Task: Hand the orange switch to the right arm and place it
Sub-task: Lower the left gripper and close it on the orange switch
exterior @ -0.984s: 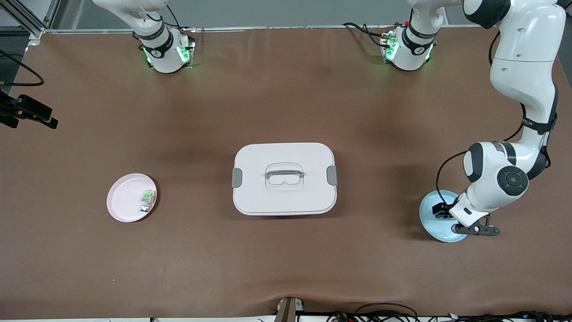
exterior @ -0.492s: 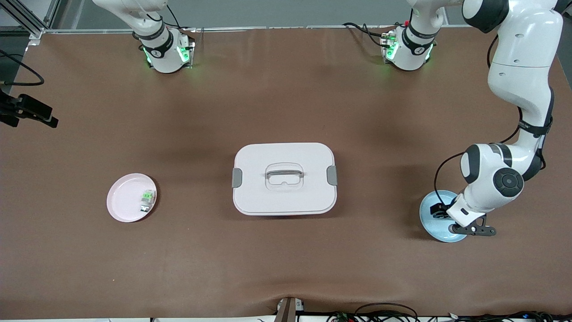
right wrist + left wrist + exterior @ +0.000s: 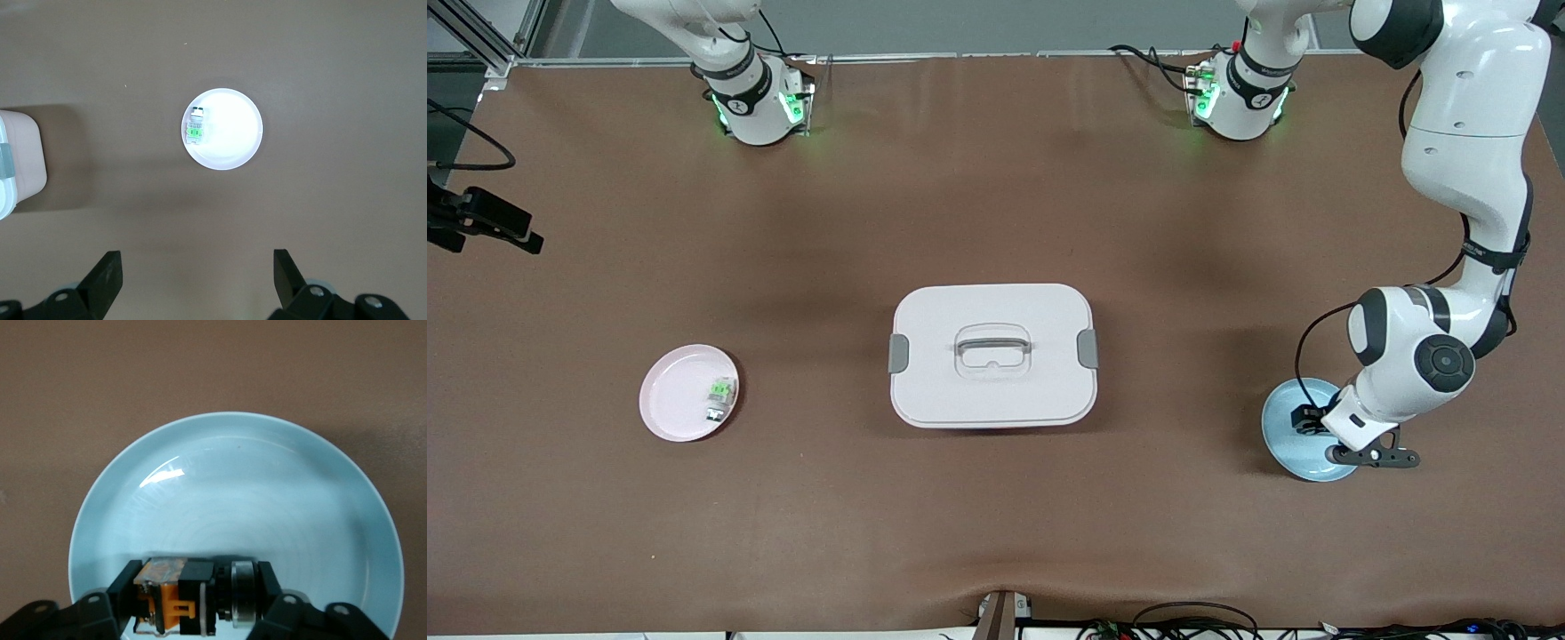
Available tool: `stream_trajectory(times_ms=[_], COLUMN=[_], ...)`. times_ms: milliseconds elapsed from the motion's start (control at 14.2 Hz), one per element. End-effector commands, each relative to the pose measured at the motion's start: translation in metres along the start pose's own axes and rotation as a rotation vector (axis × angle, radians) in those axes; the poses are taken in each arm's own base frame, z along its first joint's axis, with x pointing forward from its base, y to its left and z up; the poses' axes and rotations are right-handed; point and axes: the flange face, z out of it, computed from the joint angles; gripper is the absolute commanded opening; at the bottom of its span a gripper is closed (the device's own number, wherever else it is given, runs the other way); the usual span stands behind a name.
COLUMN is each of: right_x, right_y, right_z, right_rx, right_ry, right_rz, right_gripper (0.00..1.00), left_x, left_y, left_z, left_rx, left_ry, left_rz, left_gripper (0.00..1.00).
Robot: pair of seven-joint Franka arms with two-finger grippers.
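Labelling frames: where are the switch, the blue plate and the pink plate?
switch [image 3: 179, 597]: left wrist view, orange body.
blue plate [image 3: 267, 493]: left wrist view, bare floor.
pink plate [image 3: 671, 400]: front view, bare floor.

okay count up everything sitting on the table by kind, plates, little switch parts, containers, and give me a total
Round plates: 2, a pale pink plate and a light blue plate.
Small switch parts: 2, a pale green and clear part on the pink plate, and the black and orange switch on the blue plate, between the open fingers of the left claw.
Containers: 1, a white lidded box with grey latches.
Total: 5
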Motion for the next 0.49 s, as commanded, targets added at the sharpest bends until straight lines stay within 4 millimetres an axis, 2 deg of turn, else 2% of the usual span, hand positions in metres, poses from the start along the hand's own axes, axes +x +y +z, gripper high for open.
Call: stream_trajectory(times_ms=[0, 141, 211, 422], right_x=[-0.005, -0.005, -0.005, -0.004], right_y=[-0.002, 0.001, 0.002, 0.006], right_z=[-0.007, -0.007, -0.007, -0.008], right_rx=[-0.003, -0.003, -0.003, -0.004], right_ry=[0.009, 0.009, 0.011, 0.012], right_rz=[0.008, 0.011, 0.012, 0.020], right_gripper=[1.00, 1.00, 1.00, 1.00], left_x=[0.000, 0.000, 0.001, 0.004], left_y=[0.000, 0.002, 0.002, 0.004], left_z=[-0.001, -0.002, -0.005, -0.021], left_rx=[0.003, 0.003, 0.003, 0.005], left_ry=[0.007, 0.008, 0.011, 0.026], left_rz=[0.028, 0.031, 0.032, 0.033], left_gripper=[0.35, 0.08, 0.00, 0.00])
